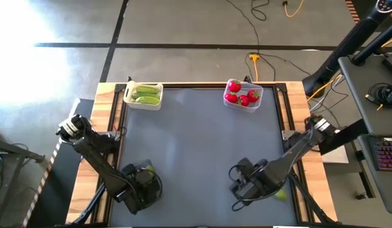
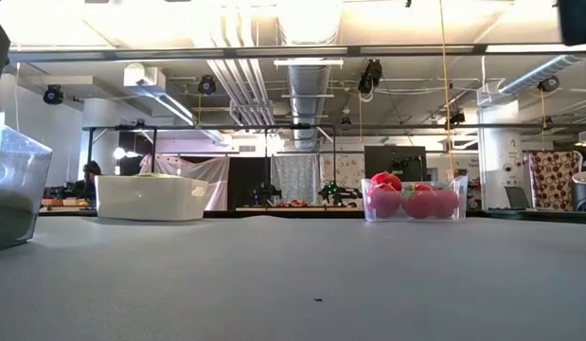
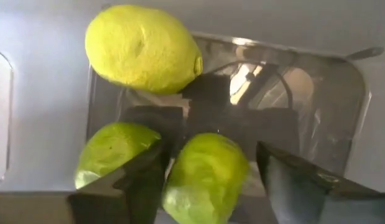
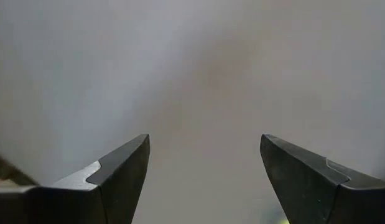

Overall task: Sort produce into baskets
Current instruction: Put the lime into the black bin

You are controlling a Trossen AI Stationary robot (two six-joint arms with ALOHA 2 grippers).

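My left gripper (image 1: 140,185) hangs open over the dark see-through tub (image 3: 341,93) at the table's near left. The tub holds three lime-green fruits. One of them (image 3: 204,177) lies between my fingers, another (image 3: 108,152) beside it, and a yellower one (image 3: 142,46) farther on. My right gripper (image 1: 237,186) is open and empty over bare table (image 4: 204,74) at the near right. A loose lime-green fruit (image 1: 282,195) lies on the table beside the right arm. Green cucumbers fill the white tub (image 1: 144,95). Red strawberries fill the clear tub (image 1: 243,95). My left gripper's fingers point down into the dark tub on either side of one lime-green fruit (image 3: 180,180). A narrow gap shows between the fruit and one finger (image 3: 292,180). I cannot tell whether the other finger (image 3: 145,180) touches it. The fruit appears to rest in the tub.
The white tub (image 2: 150,197) and the clear tub (image 2: 416,201) stand at the table's far edge, and the dark tub (image 2: 8,189) stands near the front left. The grey mat (image 1: 196,145) between them is open. Wooden rails frame the table.
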